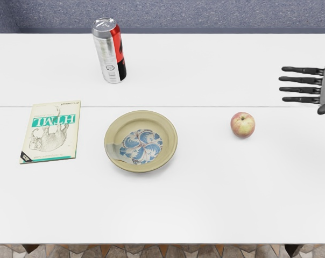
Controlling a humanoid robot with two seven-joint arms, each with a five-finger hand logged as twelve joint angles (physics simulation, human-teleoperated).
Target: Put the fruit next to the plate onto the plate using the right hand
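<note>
White table (216,204): we are looking down on it at a slant.
Plate (168,129): we are seeing it sitting near the middle, blue pattern showing.
Book (50,131): lying flat, left of the plate.
Can (110,51): standing upright behind the plate.
Right hand (308,90): hovering at the right edge, fingers stretching straight, gripping nothing.
Apple (242,124): we are finding it resting on the table, between plate and hand, touching neither.

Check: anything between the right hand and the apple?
Nothing. In the head view, only bare table separates the right hand from the apple.
</note>
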